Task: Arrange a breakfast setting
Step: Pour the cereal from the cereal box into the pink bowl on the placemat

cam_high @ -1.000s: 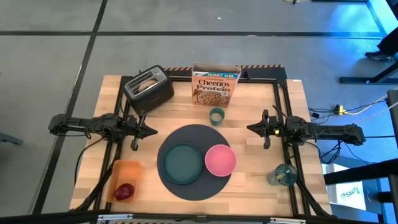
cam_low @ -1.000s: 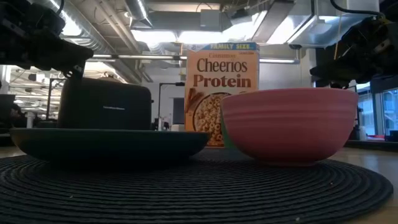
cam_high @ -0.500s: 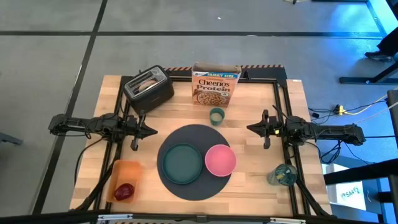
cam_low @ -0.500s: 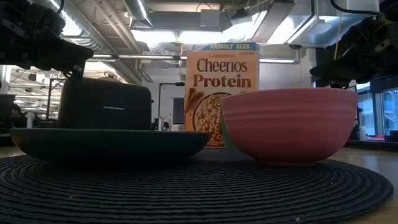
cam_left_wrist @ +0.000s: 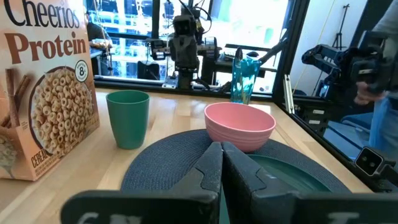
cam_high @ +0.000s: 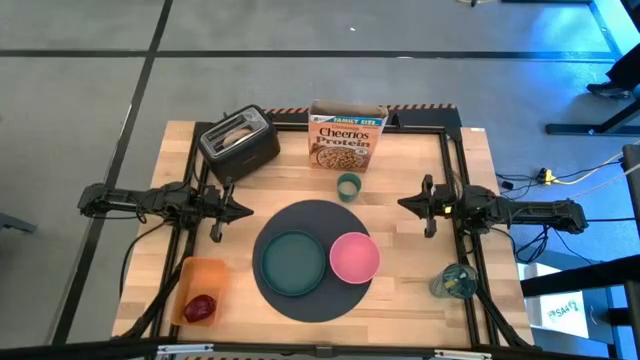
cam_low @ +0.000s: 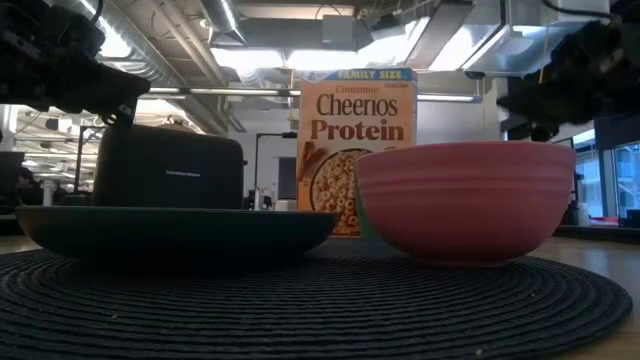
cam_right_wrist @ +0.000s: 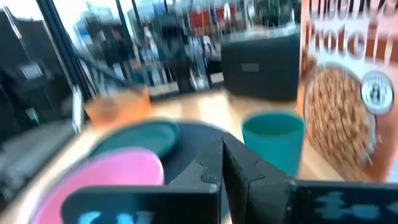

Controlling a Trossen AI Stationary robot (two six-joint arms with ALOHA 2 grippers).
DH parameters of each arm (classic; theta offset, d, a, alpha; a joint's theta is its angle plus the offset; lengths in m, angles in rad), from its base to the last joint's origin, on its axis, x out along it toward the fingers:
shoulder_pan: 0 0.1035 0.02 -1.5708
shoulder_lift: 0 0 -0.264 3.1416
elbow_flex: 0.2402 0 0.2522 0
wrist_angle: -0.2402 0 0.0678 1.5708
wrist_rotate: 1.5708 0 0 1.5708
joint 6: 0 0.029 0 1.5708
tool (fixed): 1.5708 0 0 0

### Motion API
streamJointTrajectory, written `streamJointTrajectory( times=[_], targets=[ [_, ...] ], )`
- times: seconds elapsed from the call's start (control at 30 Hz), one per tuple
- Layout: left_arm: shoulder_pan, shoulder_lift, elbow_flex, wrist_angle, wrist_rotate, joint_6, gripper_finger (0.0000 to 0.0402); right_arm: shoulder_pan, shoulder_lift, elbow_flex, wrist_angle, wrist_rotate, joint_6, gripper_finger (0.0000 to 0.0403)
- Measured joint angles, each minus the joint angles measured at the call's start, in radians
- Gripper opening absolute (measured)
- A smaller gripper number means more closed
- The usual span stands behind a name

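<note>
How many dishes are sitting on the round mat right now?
2: the teal plate on the mat's left half and the pink bowl at its right edge. The green cup stands off it.

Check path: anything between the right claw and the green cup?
Nothing visible. The right claw, shut, hangs over bare table right of the small green cup; the wood between them is open. The cereal box stands behind the cup, the pink bowl nearer the front.
</note>
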Motion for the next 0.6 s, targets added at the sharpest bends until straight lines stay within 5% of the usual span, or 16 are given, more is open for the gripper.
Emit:
streamJointTrajectory(
  times=[0.17, 0.4, 0.6],
  targets=[
    [0.000, 0.000, 0.000, 0.000, 0.000, 0.000, 0.0000, 0.000, 0.000, 0.000, 0.174, 0.011, 0.166, 0.0000],
    [0.000, 0.000, 0.000, 0.001, -0.007, 0.010, 0.0000, 0.000, 0.013, 0.038, 0.214, 0.294, 0.346, 0.0000],
    [0.002, 0.000, -0.001, 0.123, -0.264, 0.173, 0.0000, 0.000, 0.056, 0.136, 0.228, 0.470, 0.325, 0.0000]
  ],
)
